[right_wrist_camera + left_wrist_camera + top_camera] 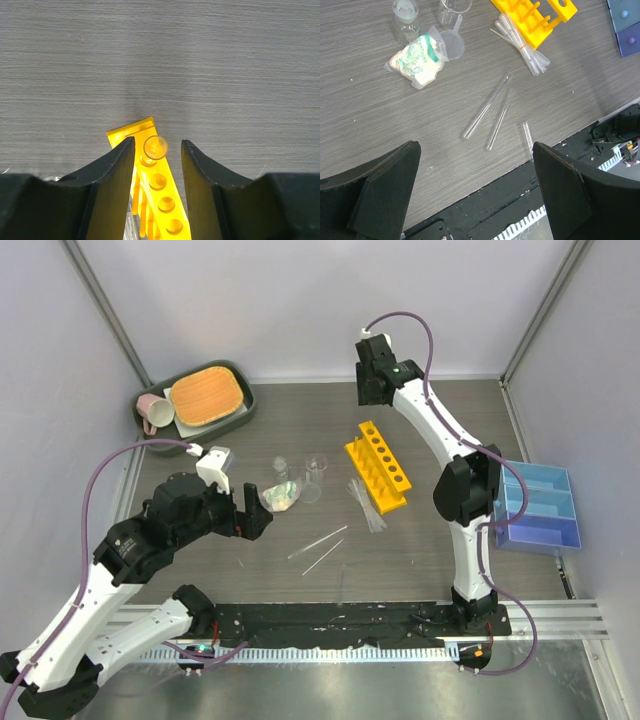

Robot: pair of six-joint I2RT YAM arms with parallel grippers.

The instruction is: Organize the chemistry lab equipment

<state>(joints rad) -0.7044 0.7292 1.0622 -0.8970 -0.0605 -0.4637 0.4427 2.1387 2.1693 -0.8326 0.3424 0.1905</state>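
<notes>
Straddling the clear tube (155,147) in the yellow test tube rack (171,216), right tool (157,144) is half-open, holding nothing — left tool (475,148) wide open, empty.

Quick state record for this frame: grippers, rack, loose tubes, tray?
left gripper: open, over table near loose tubes
right gripper: open, jaws straddling rack's far end
rack: on table, clear tube standing in end hole
loose tubes: flat on table
pipette bundle: beside rack
blue tray: right of rack, apart
</notes>
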